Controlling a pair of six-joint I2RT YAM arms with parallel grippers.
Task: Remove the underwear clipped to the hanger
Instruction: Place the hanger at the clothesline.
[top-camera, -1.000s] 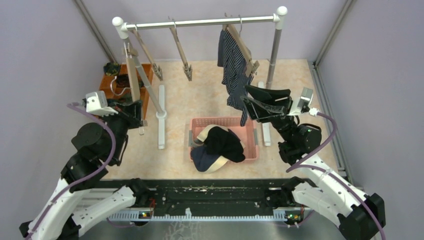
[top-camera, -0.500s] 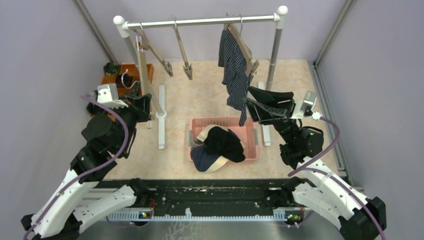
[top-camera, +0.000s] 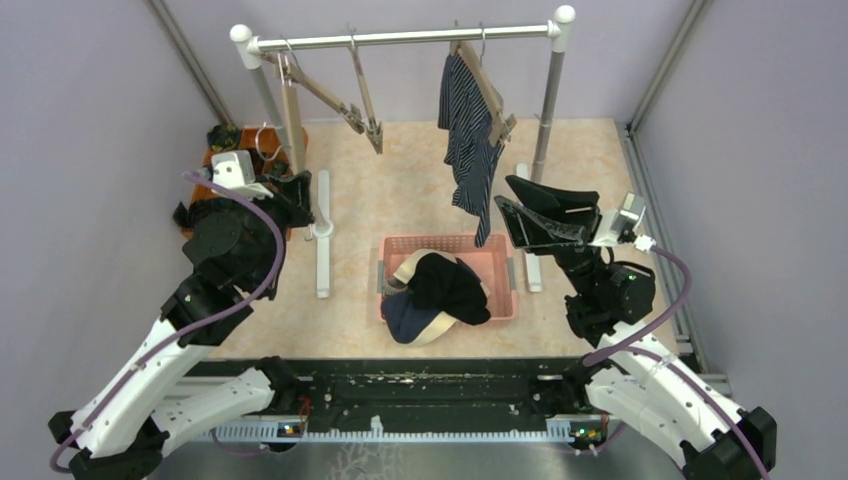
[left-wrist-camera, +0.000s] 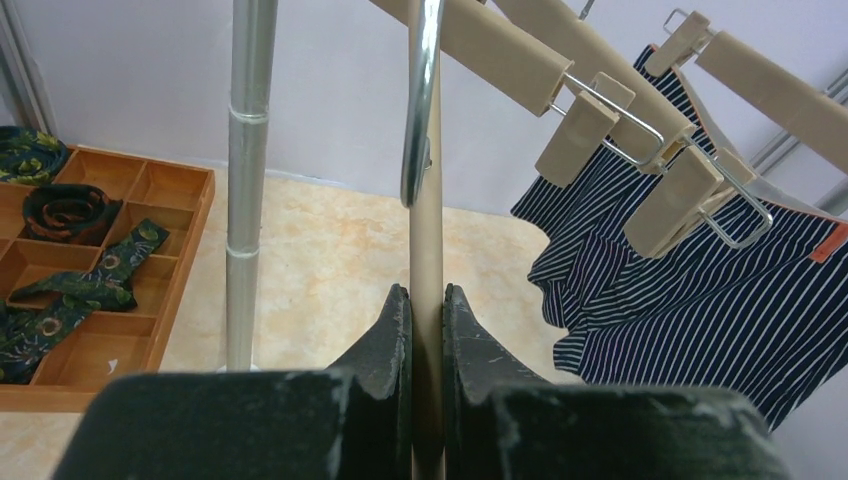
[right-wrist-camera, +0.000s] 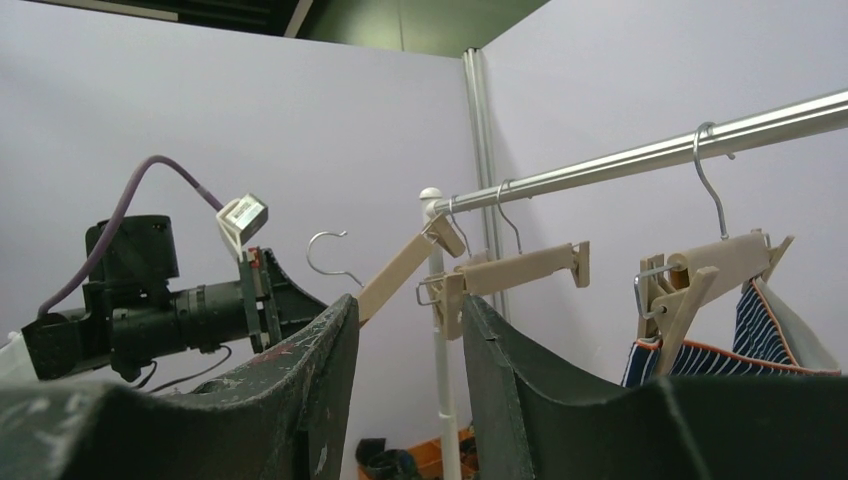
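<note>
On the rail (top-camera: 400, 40), the striped underwear (top-camera: 465, 140) hangs clipped to the right-hand hanger (top-camera: 487, 90). My left fingers (left-wrist-camera: 395, 330) are clamped on an empty hanger (left-wrist-camera: 427, 230). My right fingers (right-wrist-camera: 320, 380) stand apart, empty, so I'd pinch the cloth low and tug straight down.

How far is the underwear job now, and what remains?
Done: black shorts and navy shorts lie in the pink basket. In hand: the left fingers clamp a bare hanger. Left: the striped pair hangs clipped; the right fingers stand open, empty, near it.
</note>
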